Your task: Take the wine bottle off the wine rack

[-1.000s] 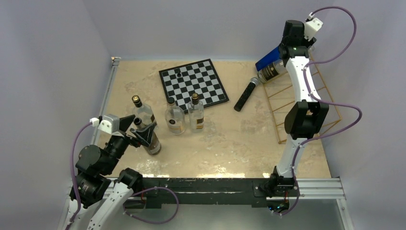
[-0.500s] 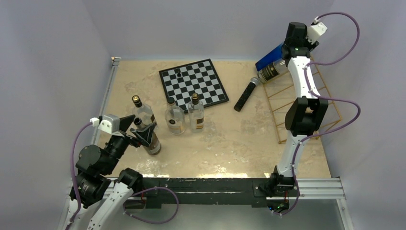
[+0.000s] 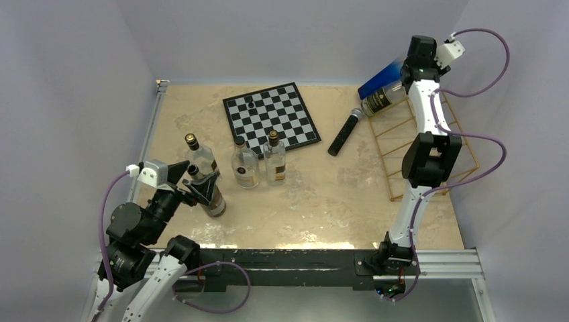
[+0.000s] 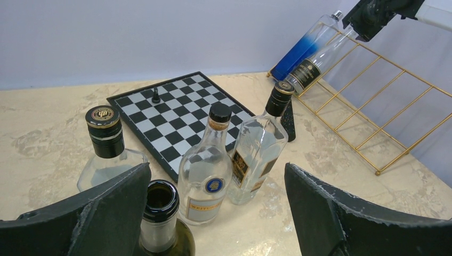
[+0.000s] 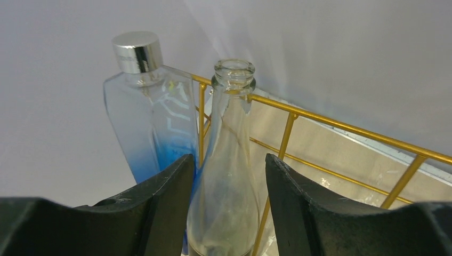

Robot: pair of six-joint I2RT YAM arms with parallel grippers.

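The gold wire wine rack [image 3: 397,149] leans at the back right; it also shows in the left wrist view [image 4: 373,106] and the right wrist view [image 5: 341,128]. A clear wine bottle [image 3: 381,99] with a dark label lies slanted on the rack, next to a blue-tinted bottle [image 3: 379,78] with a silver cap. My right gripper [image 3: 410,67] is open, its fingers [image 5: 170,176] on either side of the clear bottle's [image 5: 232,133] shoulder, with a gap on the right side. My left gripper [image 4: 217,168] is open near the front left, with a green bottle's neck [image 4: 158,205] by its left finger.
A chessboard [image 3: 270,117] with one black piece [image 3: 248,100] lies at the back centre. A black microphone-like stick [image 3: 344,132] lies left of the rack. Three clear bottles [image 3: 245,164] [image 3: 274,157] [image 3: 199,155] stand mid-left, beside the green bottle [image 3: 209,194].
My right wrist has moved down and slightly right and toward the front. The left arm and the bottles have not moved.
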